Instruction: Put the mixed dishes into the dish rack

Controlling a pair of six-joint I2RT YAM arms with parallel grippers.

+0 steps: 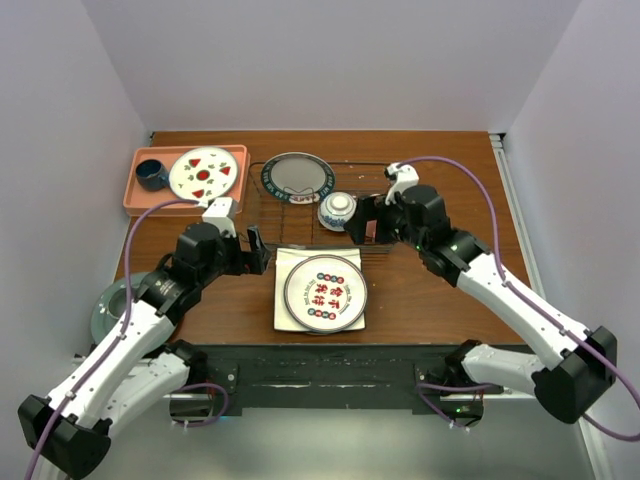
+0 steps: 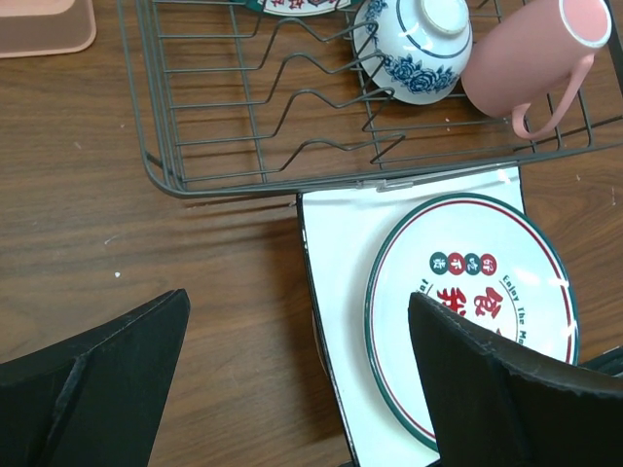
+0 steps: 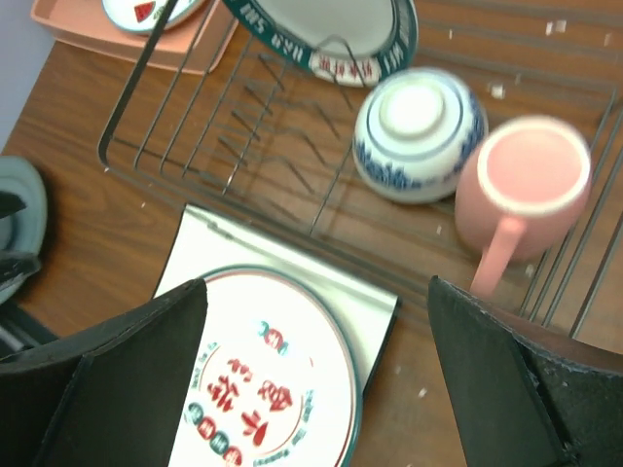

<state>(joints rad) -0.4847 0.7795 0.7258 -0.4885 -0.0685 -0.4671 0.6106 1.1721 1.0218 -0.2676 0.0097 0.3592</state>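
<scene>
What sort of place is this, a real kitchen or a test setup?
Probably a lab test cell, not a kitchen: plain white walls box in a bare wooden table, and the rack sits straight on the tabletop with no sink or counter in view.

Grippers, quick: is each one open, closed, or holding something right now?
Left gripper: open, holding nothing.
Right gripper: open, holding nothing.
</scene>
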